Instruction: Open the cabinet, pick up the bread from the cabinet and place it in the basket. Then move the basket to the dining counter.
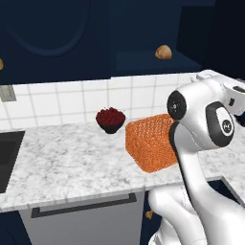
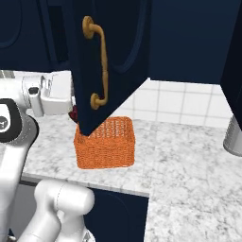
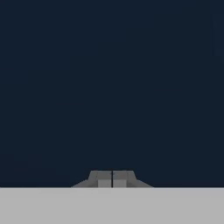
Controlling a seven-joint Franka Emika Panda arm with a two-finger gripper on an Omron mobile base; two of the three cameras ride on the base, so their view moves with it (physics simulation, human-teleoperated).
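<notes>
Hand view: gripper [image 3: 112, 178] clenched, fingertips pressed together on nothing, facing flat dark navy surface up close. Left base view: bread [image 1: 163, 52] sits on shelf inside open cabinet [image 1: 158, 62], above and behind basket [image 1: 149, 142]. Basket stands on marble worktop [image 1: 72, 162], near front edge; dark bowl of red berries [image 1: 110, 119] just behind it to left, by tiled wall. Right base view: cabinet door [image 2: 111, 56] swung wide open, brass handle [image 2: 97, 66] facing out, its lower corner overlapping basket in picture.
</notes>
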